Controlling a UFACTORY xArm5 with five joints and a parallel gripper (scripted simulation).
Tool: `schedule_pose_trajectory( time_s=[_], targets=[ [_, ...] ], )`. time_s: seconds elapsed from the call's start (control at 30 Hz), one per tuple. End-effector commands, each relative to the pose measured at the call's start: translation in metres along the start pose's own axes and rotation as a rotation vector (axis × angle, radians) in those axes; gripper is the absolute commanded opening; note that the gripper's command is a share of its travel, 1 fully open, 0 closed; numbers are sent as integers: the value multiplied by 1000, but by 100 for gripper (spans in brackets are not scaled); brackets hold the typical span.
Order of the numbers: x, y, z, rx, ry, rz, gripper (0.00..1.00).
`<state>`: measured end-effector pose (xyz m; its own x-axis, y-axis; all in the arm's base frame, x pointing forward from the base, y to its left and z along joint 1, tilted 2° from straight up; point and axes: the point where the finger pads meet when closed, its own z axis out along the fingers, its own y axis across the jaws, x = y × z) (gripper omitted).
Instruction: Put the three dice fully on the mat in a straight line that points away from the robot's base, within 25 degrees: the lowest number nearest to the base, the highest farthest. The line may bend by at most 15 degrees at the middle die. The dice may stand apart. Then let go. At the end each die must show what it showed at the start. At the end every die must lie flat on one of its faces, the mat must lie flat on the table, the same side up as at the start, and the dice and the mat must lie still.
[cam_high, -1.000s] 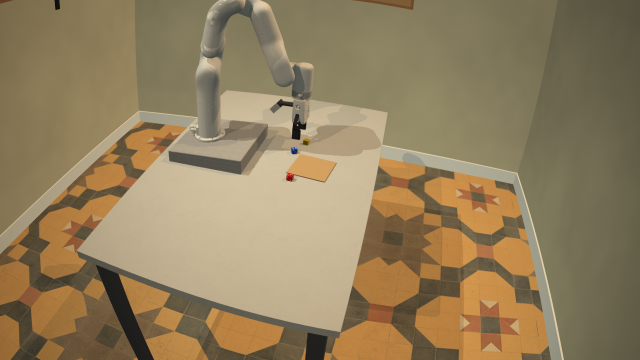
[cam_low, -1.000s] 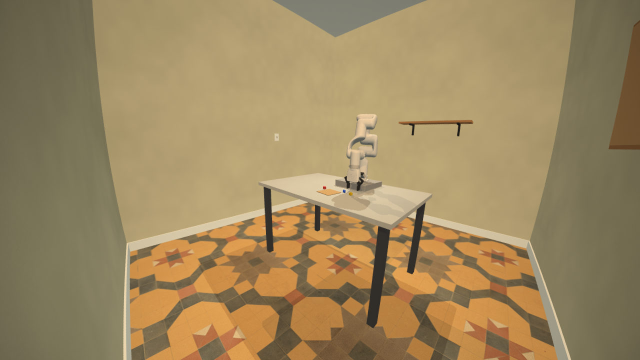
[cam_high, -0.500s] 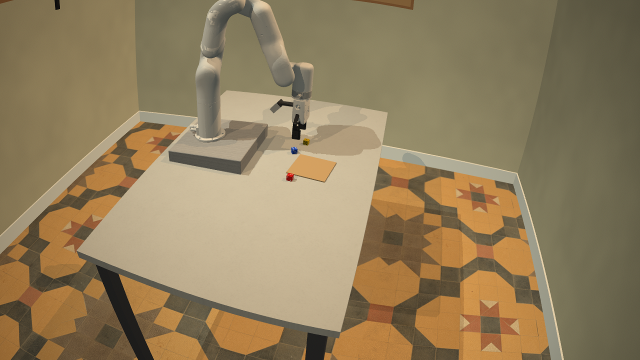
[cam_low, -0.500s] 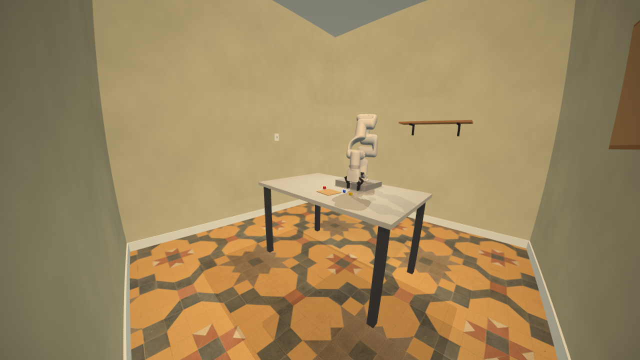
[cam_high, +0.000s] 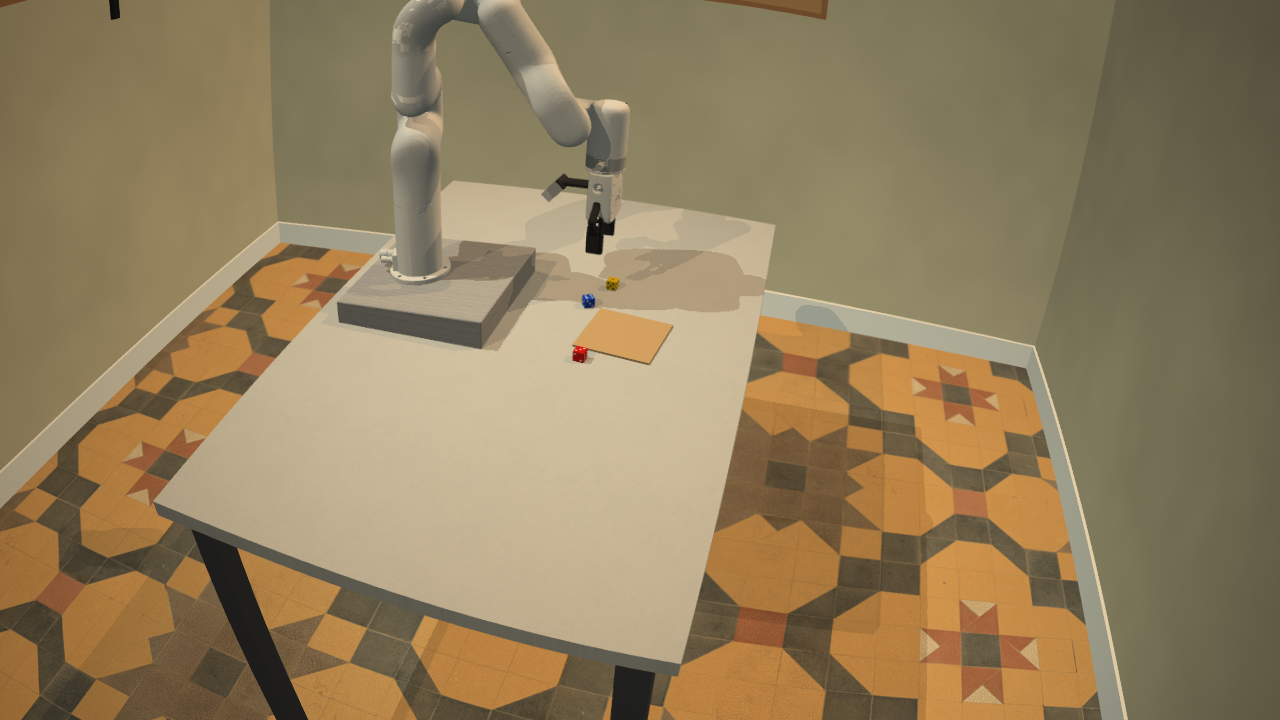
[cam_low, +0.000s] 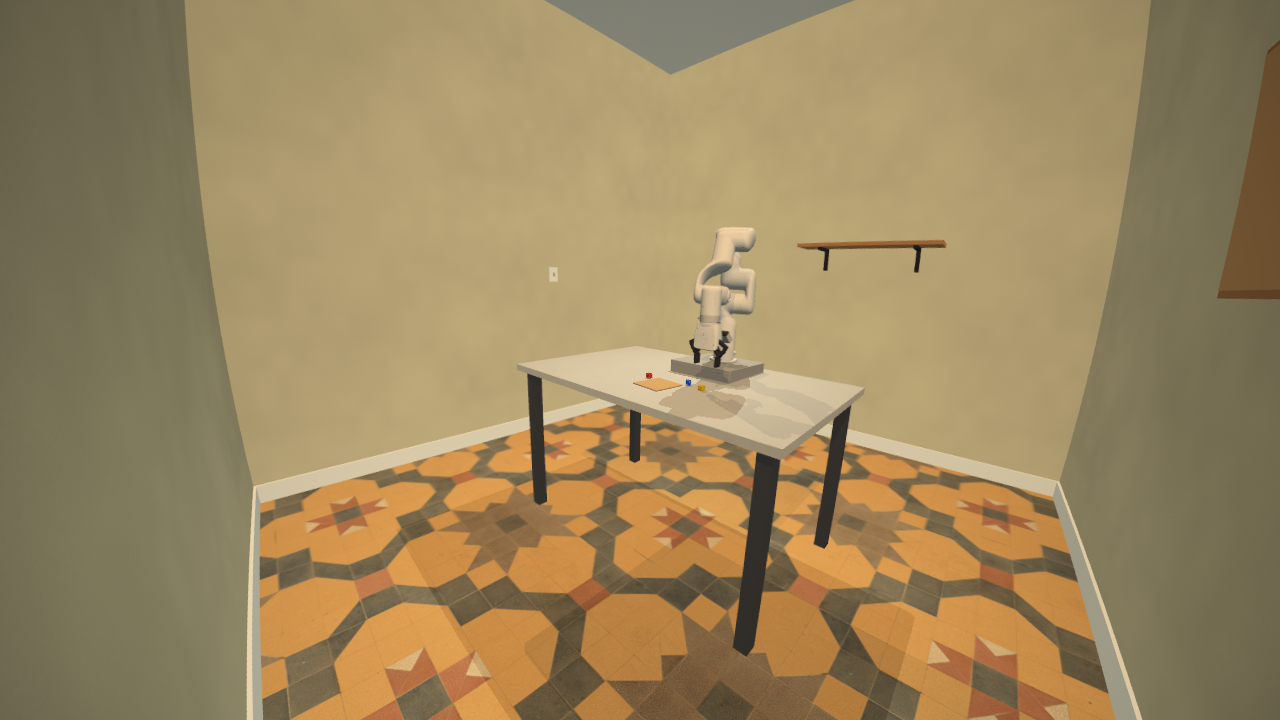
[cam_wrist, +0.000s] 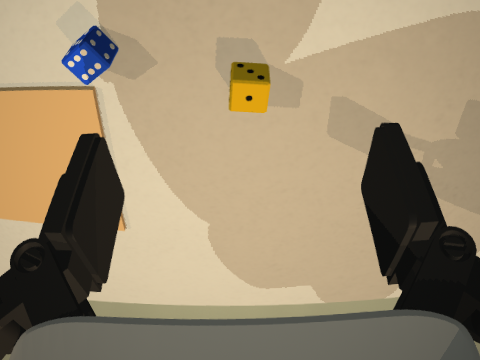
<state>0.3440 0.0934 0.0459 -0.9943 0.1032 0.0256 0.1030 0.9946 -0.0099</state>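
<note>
With the gripper (cam_high: 601, 240) (cam_low: 706, 358) (cam_wrist: 240, 158) jaws wide apart, the yellow die (cam_high: 612, 283) (cam_low: 701, 387) (cam_wrist: 249, 88) could be tipped off its face by 1 misaligned finger.

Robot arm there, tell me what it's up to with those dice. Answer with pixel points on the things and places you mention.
The arm holds nothing: its open jaws are above the table (cam_high: 429, 429) (cam_low: 590, 362), with the yellow die (cam_high: 612, 283) (cam_low: 701, 388) (cam_wrist: 249, 88) in view between them from the wrist. The blue die (cam_high: 588, 300) (cam_low: 688, 382) (cam_wrist: 90, 55) and red die (cam_high: 580, 354) (cam_low: 648, 375) also sit off the orange mat (cam_high: 623, 335) (cam_low: 657, 384) (cam_wrist: 45, 155). So no die is lined up on it yet; the yellow one may be next.
</note>
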Motion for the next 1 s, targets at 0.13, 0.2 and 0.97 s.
schedule_pose_trajectory(
  time_s=[0.13,0.2,0.97],
  targets=[
    [-1,-1,-54,-1,-2,0,100],
    [-1,-1,-56,-1,-2,0,100],
    [-30,0,-47,-1,-1,106,100]
  ],
)
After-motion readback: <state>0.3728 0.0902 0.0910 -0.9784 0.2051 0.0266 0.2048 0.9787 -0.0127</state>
